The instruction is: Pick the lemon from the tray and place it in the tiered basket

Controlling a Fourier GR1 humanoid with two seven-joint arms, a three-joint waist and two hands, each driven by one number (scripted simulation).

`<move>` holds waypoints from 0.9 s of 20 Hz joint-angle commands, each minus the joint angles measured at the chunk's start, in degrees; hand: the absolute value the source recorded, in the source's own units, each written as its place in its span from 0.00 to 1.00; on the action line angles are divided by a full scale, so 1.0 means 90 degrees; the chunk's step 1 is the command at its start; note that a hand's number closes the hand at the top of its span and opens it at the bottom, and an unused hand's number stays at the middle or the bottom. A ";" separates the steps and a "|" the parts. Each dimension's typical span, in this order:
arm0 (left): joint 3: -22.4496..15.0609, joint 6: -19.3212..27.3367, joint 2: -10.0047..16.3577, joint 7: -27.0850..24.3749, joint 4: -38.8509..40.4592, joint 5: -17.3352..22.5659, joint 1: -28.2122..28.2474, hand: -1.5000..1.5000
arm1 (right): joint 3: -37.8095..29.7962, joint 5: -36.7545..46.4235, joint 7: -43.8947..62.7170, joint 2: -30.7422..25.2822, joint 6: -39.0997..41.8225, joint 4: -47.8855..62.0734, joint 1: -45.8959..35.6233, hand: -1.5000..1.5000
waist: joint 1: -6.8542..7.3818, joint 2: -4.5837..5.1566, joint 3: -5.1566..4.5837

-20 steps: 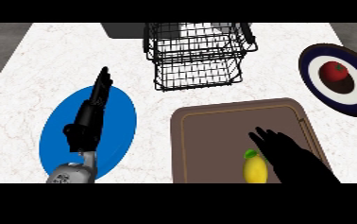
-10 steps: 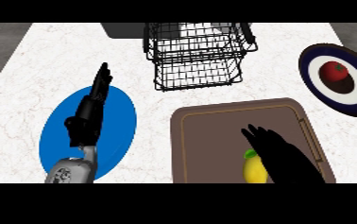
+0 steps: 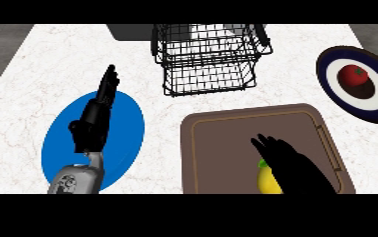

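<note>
Right hand (image 3: 297, 170) is reaching in from the counter's near edge over the brown tray (image 3: 221, 143), its fingers (image 3: 264, 145) lying straight and unclenched, so it is open and gripping nothing as yet. It is covering the right side of the lemon (image 3: 266, 182), which is lying on the tray close to its near edge, with only its left flank and greenish tip showing; whether the palm is touching the fruit cannot be told from this angle. The step in hand is, by my reading, the approach to the pick, with the lift and the transfer yet to come. The next move is probably calling for the fingers and thumb to curl round the lemon, and then for a lift high enough to be clearing the tray's rim and the wire rim of the tiered basket (image 3: 210, 63), which is standing just beyond the tray's far edge, toward the counter's far edge. Left hand (image 3: 94, 117) is resting open, fingers straight and pointing away, over a blue plate (image 3: 131, 126) at the counter's left side, and is taking no part. Near the counter's right edge a dark-rimmed plate (image 3: 328, 65) is carrying a red fruit (image 3: 354, 75). The counter (image 3: 44, 71) is showing a pale, marbled top, and a dark grey box (image 3: 133, 31) is sitting at its far edge, just left of the basket.
</note>
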 commanded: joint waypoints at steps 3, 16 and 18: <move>0.0225 -0.0302 0.0225 0.0116 -0.0256 0.0223 0.0140 0.50 | -0.0275 0.0200 -0.0485 0.0239 -0.0473 0.0466 -0.0023 0.00 | 0.0017 -0.0001 0.0000; -0.0076 0.0026 -0.0068 0.0057 -0.0067 -0.0149 0.0022 0.50 | 0.0820 0.2406 -0.0394 0.0928 -0.1693 0.1589 -0.0535 1.00 | 0.0057 0.0004 -0.0001; -0.0057 0.0035 -0.0101 -0.0003 0.0216 -0.0163 -0.0295 0.50 | 0.1270 0.2783 0.0804 0.1745 -0.0617 0.1708 -0.1239 1.00 | 0.0179 0.0034 -0.0017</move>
